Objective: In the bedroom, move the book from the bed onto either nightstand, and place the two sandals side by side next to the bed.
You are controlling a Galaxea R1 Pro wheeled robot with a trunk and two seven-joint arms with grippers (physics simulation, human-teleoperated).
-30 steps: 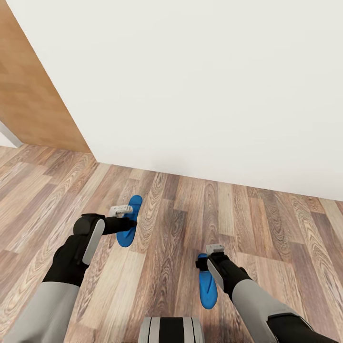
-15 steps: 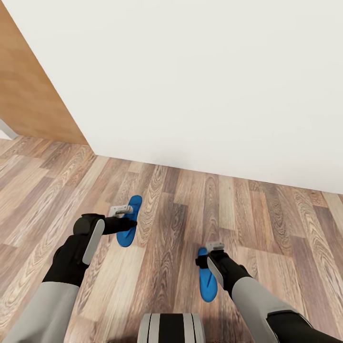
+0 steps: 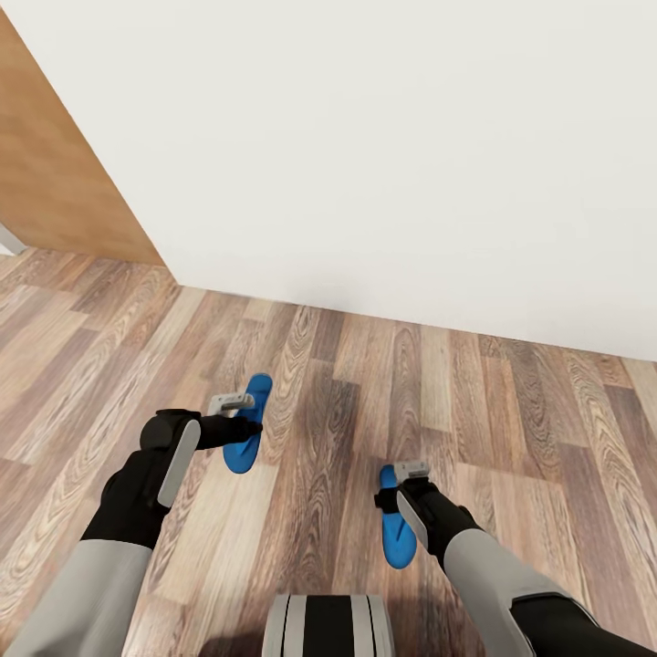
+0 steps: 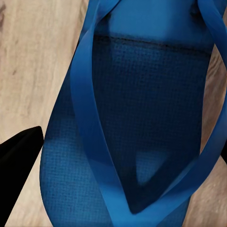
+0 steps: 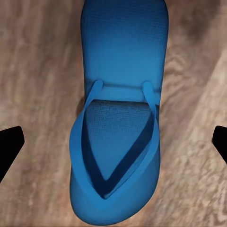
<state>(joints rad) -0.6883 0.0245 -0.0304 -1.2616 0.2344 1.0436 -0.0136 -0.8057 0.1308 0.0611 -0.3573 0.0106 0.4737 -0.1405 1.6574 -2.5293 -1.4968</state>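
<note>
Sandals sit under both arms: one blue flip-flop at the left gripper, the other at the right gripper. In the left wrist view the first sandal looms very close, straps up, with one dark fingertip just beside its edge; those fingers are clamped on it. In the right wrist view the second sandal lies between two dark fingertips that stand wide apart, well clear of its sides, so this gripper looks spread and empty over the wooden floor. Both sandals point roughly the same way but lie well apart, not yet paired. Beyond them stands a white wall and a tan panel. Likely the left arm holds its sandal and the right arm hovers over the other to bring the pair together.
</note>
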